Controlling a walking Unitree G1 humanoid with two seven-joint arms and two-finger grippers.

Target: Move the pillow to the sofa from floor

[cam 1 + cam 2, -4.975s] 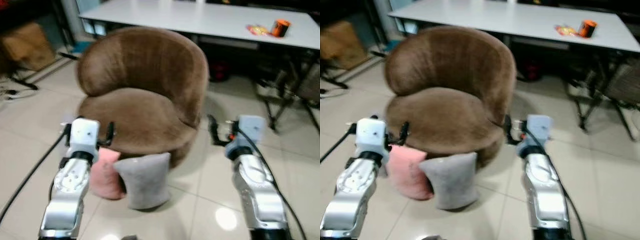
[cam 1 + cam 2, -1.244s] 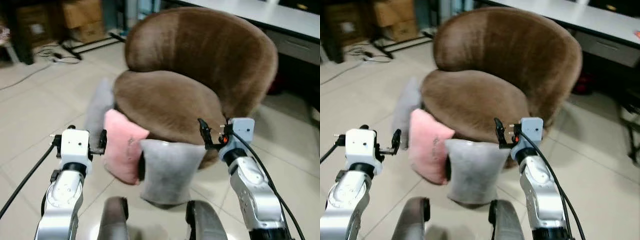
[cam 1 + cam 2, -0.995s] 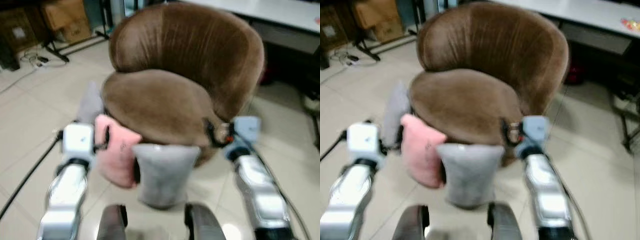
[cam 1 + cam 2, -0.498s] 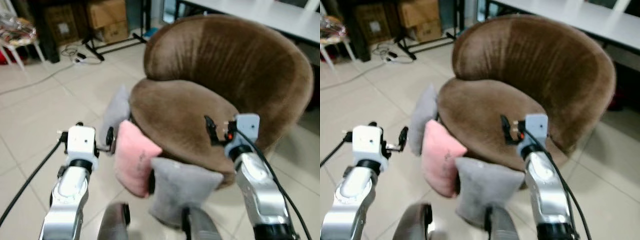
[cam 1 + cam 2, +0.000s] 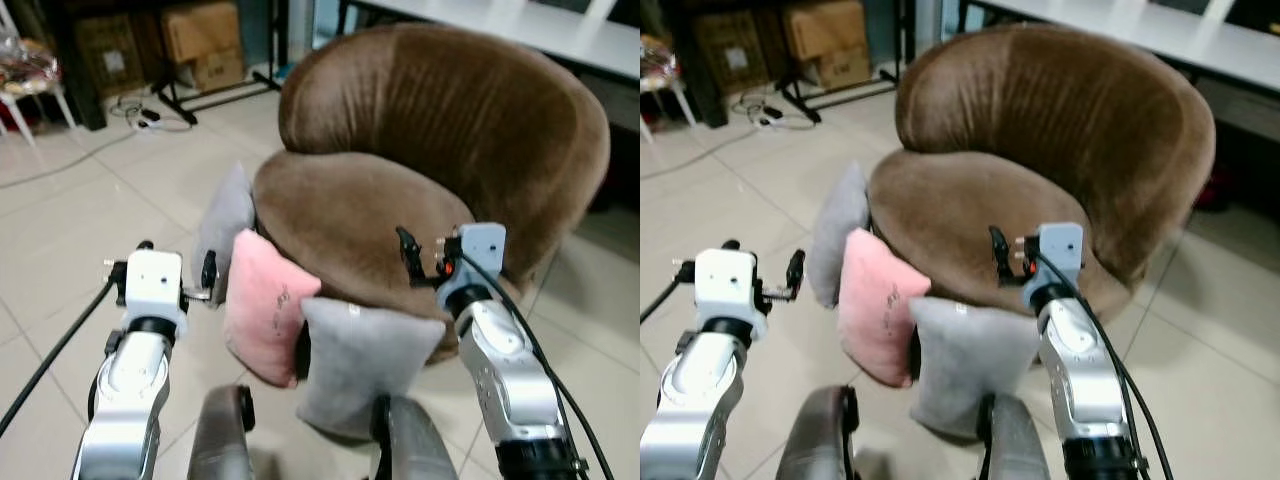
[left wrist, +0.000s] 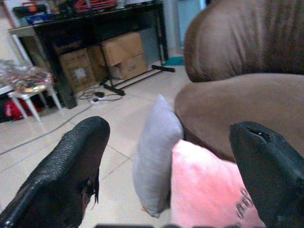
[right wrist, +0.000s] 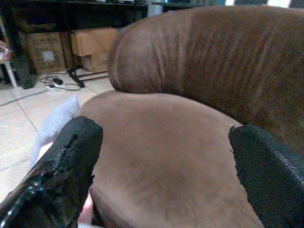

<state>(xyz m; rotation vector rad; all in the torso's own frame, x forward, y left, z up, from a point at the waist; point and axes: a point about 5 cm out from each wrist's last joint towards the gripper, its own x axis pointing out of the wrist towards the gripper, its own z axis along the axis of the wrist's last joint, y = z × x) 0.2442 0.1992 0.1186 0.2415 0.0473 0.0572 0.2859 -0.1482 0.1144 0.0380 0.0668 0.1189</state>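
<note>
A round, tub-shaped brown velvet sofa [image 5: 400, 190] sits on glossy pale floor tiles [image 5: 70, 250]. Three soft square pillows lean upright against its front base: a grey pillow [image 5: 362, 362] at the sofa's 6 o'clock, a pink pillow [image 5: 262, 303] touching it at 7 o'clock, and a second grey pillow [image 5: 224, 220] at 9 o'clock. The left gripper [image 6: 166, 156] hovers beside the pink pillow, its textured black fingers [image 6: 78, 161] spread wide and released. The right gripper [image 7: 161, 166] hangs over the seat cushion, fingers [image 7: 71, 156] likewise released. Cardboard boxes [image 5: 205, 40] stand at 11 o'clock.
</note>
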